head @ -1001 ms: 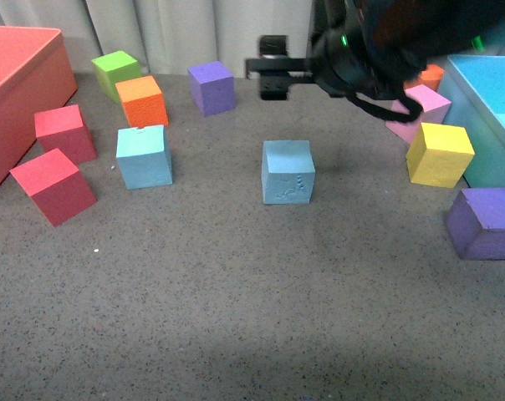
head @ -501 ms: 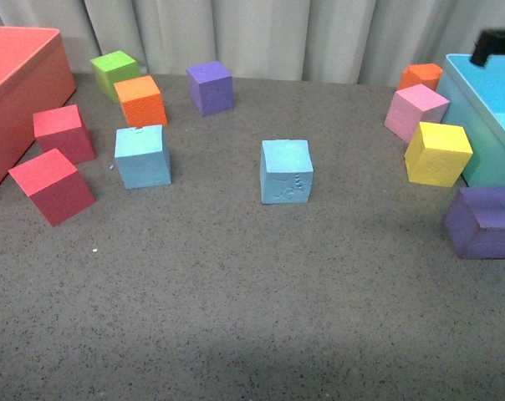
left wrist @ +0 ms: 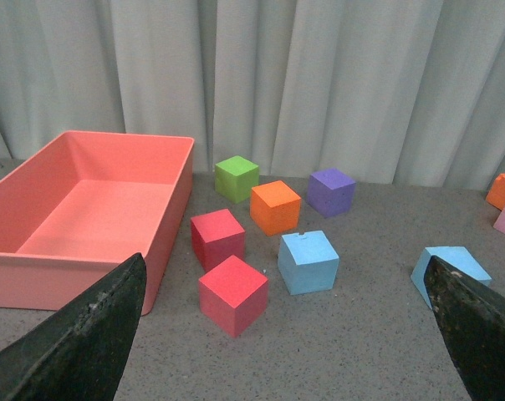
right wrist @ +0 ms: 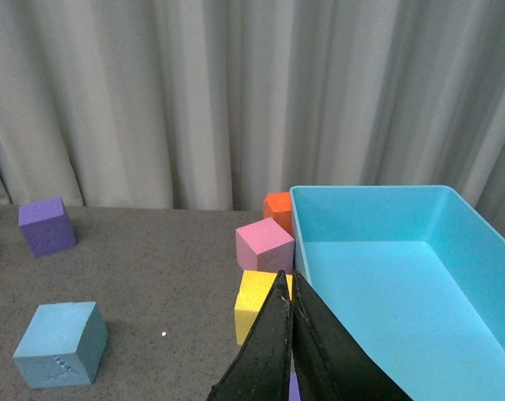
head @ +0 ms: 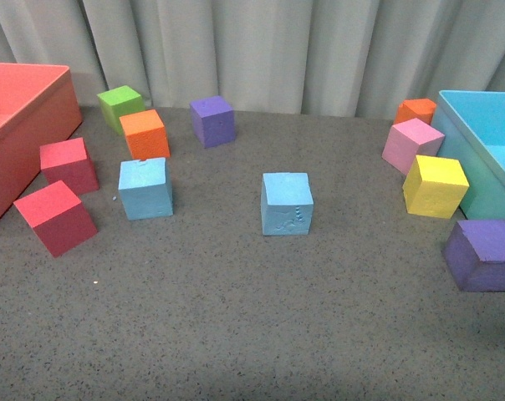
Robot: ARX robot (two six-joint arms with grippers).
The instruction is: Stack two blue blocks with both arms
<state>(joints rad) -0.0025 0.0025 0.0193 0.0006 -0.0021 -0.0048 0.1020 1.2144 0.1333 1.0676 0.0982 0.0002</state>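
Two light blue blocks sit apart on the grey table. One blue block (head: 145,188) is at the left, also in the left wrist view (left wrist: 308,261). The other blue block (head: 287,203), with an embossed mark on its front face, is at the middle; it shows in the left wrist view (left wrist: 450,269) and the right wrist view (right wrist: 61,344). Neither arm shows in the front view. My left gripper (left wrist: 286,334) is open and empty, raised above the table. My right gripper (right wrist: 286,288) is shut and empty, raised near the turquoise bin (right wrist: 386,284).
A red bin (head: 35,109) stands at the left with two red blocks (head: 55,217) beside it. Green (head: 121,104), orange (head: 144,134) and purple (head: 212,120) blocks sit at the back. Pink (head: 411,145), yellow (head: 435,185), orange (head: 415,110) and purple (head: 483,254) blocks line the turquoise bin (head: 478,125).
The right arm, which hung over the back right of the table, has pulled out of the front view. The view has tilted up a little. The blocks have not moved.
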